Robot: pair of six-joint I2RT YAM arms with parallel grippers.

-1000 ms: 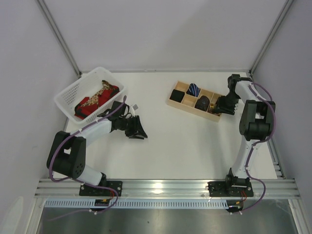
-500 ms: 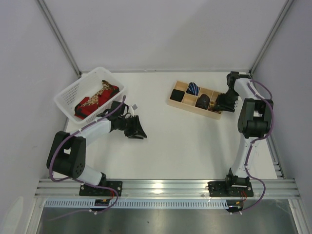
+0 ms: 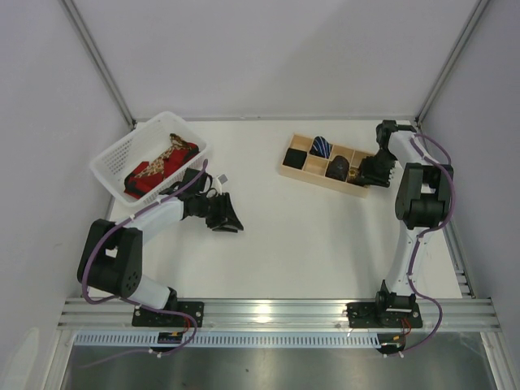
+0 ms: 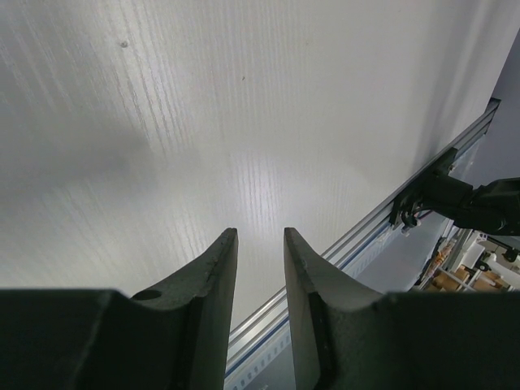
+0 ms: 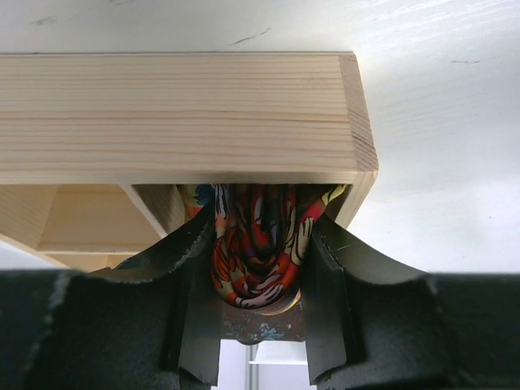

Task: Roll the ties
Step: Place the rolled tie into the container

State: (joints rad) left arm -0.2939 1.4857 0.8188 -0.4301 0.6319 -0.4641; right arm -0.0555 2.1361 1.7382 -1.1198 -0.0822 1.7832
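RIGHT: black right gripper (image 5: pixel 260 226) clenched on rolled multicoloured floral fabric tie (image 5: pixel 256 260), at end compartment of pale grained wooden box (image 5: pixel 179 114) | LEFT: left gripper (image 4: pixel 260 244) slightly parted, grasping nothing (matte white table (image 4: pixel 203 122) beneath) | BASKET: white slotted plastic basket (image 3: pixel 130 136) holds loose red tie (image 3: pixel 138 185), gold paisley tie (image 3: pixel 154 166) | BOX: also holds rolled black tie (image 3: pixel 293 158), blue-striped tie (image 3: pixel 322 148)

Box wall (image 5: pixel 179 114) crowds right end effector (image 5: pixel 260 226).

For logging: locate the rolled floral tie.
Right wrist view: the rolled multicoloured floral fabric tie is clamped in the right end effector at the wooden box's rightmost compartment.
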